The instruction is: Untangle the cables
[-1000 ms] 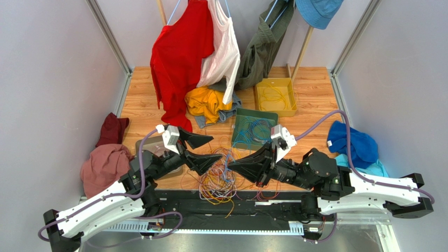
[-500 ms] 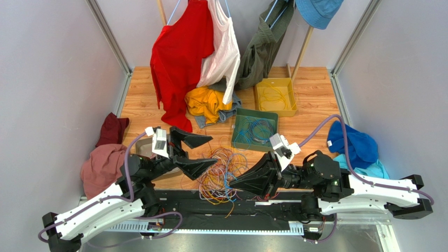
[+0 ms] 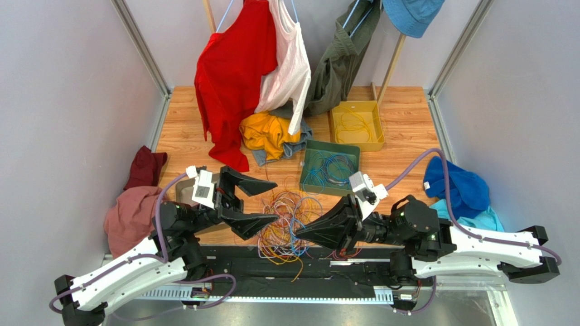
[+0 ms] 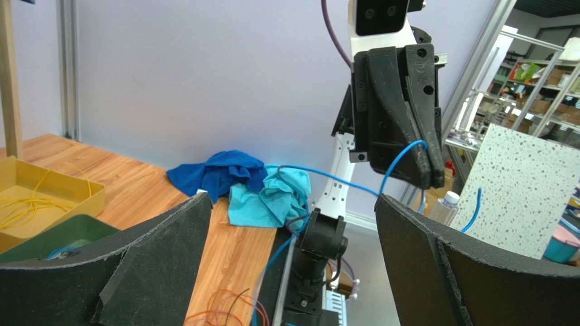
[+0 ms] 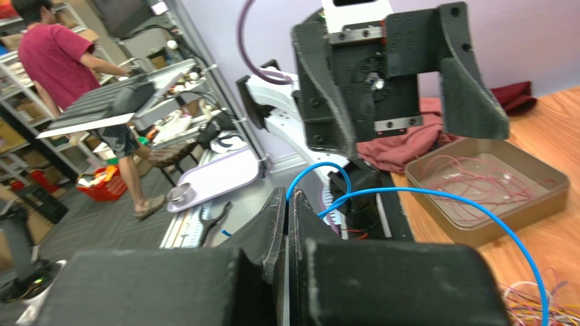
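Note:
The cables [image 3: 289, 227] lie as a tangled heap of orange, blue, purple, red and yellow wires at the table's near edge, between the two arms. My right gripper [image 3: 299, 231] is at the heap's right side, shut on a blue cable [image 5: 436, 195]. That cable loops out of its tips [image 5: 286, 198] and runs down into the heap. My left gripper [image 3: 276, 200] stands wide open at the heap's left side with nothing between its fingers. In the left wrist view the right gripper [image 4: 425, 178] hangs ahead with the blue cable [image 4: 398, 157] curving from its tip.
A green tray [image 3: 310, 178] holds blue wires, a yellow tray [image 3: 376, 132] holds yellow ones, and a tan tray [image 5: 487, 224] holds pink ones. Clothes hang at the back [image 3: 231, 75]. Cloth heaps lie left [image 3: 133, 214] and right [image 3: 457, 187].
The left arm has risen a little, its jaws still open. The right gripper has pulled down towards the near edge with the blue cable, and the heap has shifted slightly.

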